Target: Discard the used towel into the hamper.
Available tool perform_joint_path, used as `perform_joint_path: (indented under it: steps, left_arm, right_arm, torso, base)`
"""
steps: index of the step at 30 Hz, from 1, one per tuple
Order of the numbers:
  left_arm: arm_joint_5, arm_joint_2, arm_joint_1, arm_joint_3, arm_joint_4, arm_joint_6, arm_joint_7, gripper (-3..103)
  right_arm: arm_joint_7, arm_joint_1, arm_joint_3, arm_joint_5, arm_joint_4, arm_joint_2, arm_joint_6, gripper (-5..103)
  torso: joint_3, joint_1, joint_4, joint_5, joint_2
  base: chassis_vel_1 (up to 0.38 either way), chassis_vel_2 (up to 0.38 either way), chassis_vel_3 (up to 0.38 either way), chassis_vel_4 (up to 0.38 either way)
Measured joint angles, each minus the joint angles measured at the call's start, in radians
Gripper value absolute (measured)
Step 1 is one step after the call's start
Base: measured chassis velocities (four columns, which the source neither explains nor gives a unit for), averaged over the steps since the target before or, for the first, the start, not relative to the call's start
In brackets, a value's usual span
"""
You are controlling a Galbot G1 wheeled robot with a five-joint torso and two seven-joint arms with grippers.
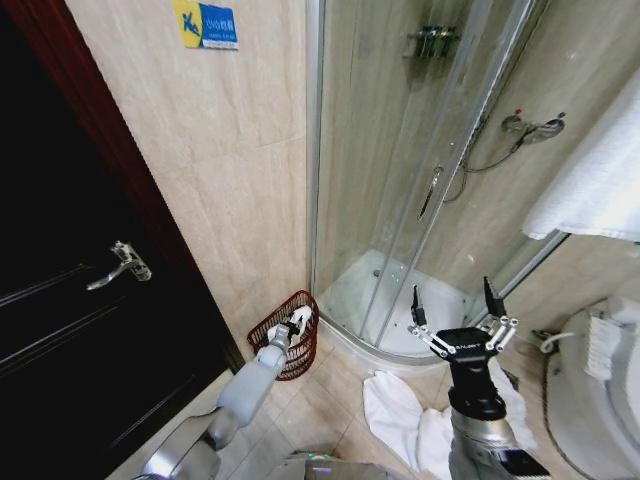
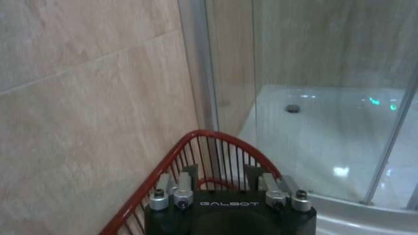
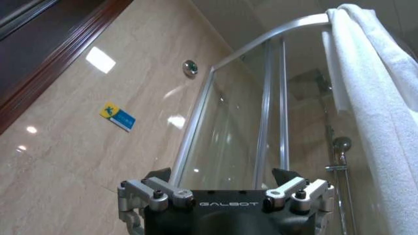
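Observation:
The hamper (image 1: 285, 335) is a half-round red slatted basket standing on the floor in the corner between the tiled wall and the shower. My left gripper (image 1: 298, 322) hangs over its rim, open and holding nothing. In the left wrist view the left gripper (image 2: 220, 174) points down into the hamper (image 2: 163, 166). A white towel (image 1: 405, 415) lies crumpled on the floor tiles at the right. My right gripper (image 1: 455, 303) is raised above the towel, fingers spread upward and open, and in its own wrist view the right gripper (image 3: 222, 174) holds nothing.
A dark door with a lever handle (image 1: 125, 264) fills the left. The curved glass shower enclosure (image 1: 400, 190) and its white tray (image 1: 400, 295) stand behind the hamper. Another white towel (image 1: 595, 170) hangs over the shower rail at the upper right. A toilet (image 1: 600, 385) sits at the right.

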Motion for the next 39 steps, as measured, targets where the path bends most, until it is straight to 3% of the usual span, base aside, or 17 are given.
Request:
perform_joint_path:
  steps: [2, 3, 5, 6, 8, 10, 12, 13, 19, 25, 26, 29, 34, 37, 39]
  left_arm:
    - [-0.050, -0.002, 0.014, 0.000, -0.024, 0.023, -0.007, 63]
    - [-0.057, -0.001, 0.023, 0.000, -0.033, 0.027, -0.010, 68]
    - [-0.056, 0.000, 0.027, -0.001, -0.036, 0.028, -0.012, 68]
    - [-0.049, 0.004, 0.037, -0.005, -0.045, 0.030, -0.020, 79]
    - [-0.043, 0.006, 0.042, -0.009, -0.051, 0.032, -0.022, 79]
    - [-0.030, 0.013, 0.058, -0.020, -0.068, 0.038, -0.024, 89]
    - [-0.058, 0.021, 0.071, -0.023, -0.086, 0.045, -0.021, 94]
    - [-0.114, 0.030, 0.086, -0.026, -0.115, 0.062, -0.018, 98]
    - [-0.184, 0.068, 0.150, -0.062, -0.220, 0.105, -0.007, 100]
    - [-0.209, 0.143, 0.302, -0.179, -0.505, 0.188, 0.006, 100]
    - [-0.209, 0.143, 0.302, -0.179, -0.505, 0.188, 0.006, 100]
    - [-0.171, 0.183, 0.438, -0.257, -0.702, 0.217, 0.043, 100]
    - [-0.149, 0.184, 0.547, -0.352, -0.843, 0.251, 0.076, 100]
    - [-0.148, 0.182, 0.642, -0.444, -0.977, 0.268, 0.140, 100]
    - [-0.149, 0.180, 0.664, -0.465, -1.010, 0.268, 0.152, 100]
  right_arm:
    - [0.018, 0.004, -0.002, -0.011, -0.001, 0.005, -0.002, 100]
    - [0.063, 0.006, -0.002, -0.040, -0.001, 0.008, -0.011, 100]
    - [0.081, 0.007, -0.002, -0.051, -0.001, 0.010, -0.016, 100]
    - [0.131, 0.007, 0.000, -0.081, -0.003, 0.011, -0.034, 100]
    - [0.151, 0.007, 0.001, -0.092, -0.003, 0.011, -0.039, 100]
    - [0.190, 0.004, 0.003, -0.124, -0.002, 0.010, -0.054, 100]
    - [0.198, 0.002, 0.003, -0.138, 0.001, 0.009, -0.059, 100]
    - [0.202, 0.000, 0.002, -0.152, 0.006, 0.009, -0.064, 100]
    - [0.202, -0.007, -0.009, -0.170, 0.018, 0.006, -0.078, 100]
    - [0.226, -0.014, -0.019, -0.164, 0.035, -0.006, -0.120, 100]
    - [0.226, -0.014, -0.019, -0.164, 0.035, -0.006, -0.120, 100]
    - [0.222, -0.005, -0.011, -0.160, 0.051, -0.008, -0.167, 100]
    - [0.229, -0.001, -0.009, -0.153, 0.067, -0.009, -0.217, 100]
    - [0.234, 0.003, -0.018, -0.152, 0.074, -0.011, -0.251, 100]
    - [0.236, 0.004, -0.020, -0.152, 0.075, -0.011, -0.257, 100]
  torso:
    - [0.000, 0.000, -0.0002, -0.0002, 0.000]
    - [0.000, 0.000, -0.0002, -0.0002, 0.000]
    - [0.000, 0.000, -0.0003, -0.0002, 0.000]
    - [0.000, 0.000, -0.0002, -0.0002, 0.000]
    - [0.000, 0.000, -0.0002, -0.0002, 0.000]
    - [0.000, 0.000, -0.0002, -0.0002, 0.000]
    - [0.000, 0.000, -0.0001, -0.0002, 0.000]
    - [0.000, 0.000, -0.0001, -0.0002, 0.000]
    - [0.000, 0.000, -0.0003, -0.0004, 0.000]
    - [0.000, 0.000, 0.0000, -0.0001, 0.000]
    - [0.000, 0.000, 0.0000, -0.0001, 0.000]
    - [0.000, 0.000, 0.0001, -0.0003, 0.000]
    - [0.000, 0.000, -0.0001, -0.0004, 0.000]
    - [0.000, 0.000, 0.0000, -0.0004, 0.000]
    - [0.000, 0.000, -0.0002, -0.0003, 0.000]
  base:
    - [0.000, 0.000, 0.000, 0.000]
    - [0.000, 0.000, 0.000, 0.000]
    - [0.000, 0.000, 0.000, 0.000]
    - [0.000, 0.000, 0.000, 0.000]
    - [0.000, 0.000, 0.000, 0.000]
    - [0.000, 0.000, 0.000, 0.000]
    - [0.000, 0.000, 0.000, 0.000]
    - [0.000, 0.000, 0.000, 0.000]
    - [0.000, 0.000, 0.000, 0.000]
    - [0.000, 0.000, 0.000, 0.000]
    - [0.000, 0.000, 0.000, 0.000]
    - [0.000, 0.000, 0.000, 0.000]
    - [0.000, 0.000, 0.000, 0.000]
    - [0.000, 0.000, 0.000, 0.000]
    - [0.000, 0.000, 0.000, 0.000]
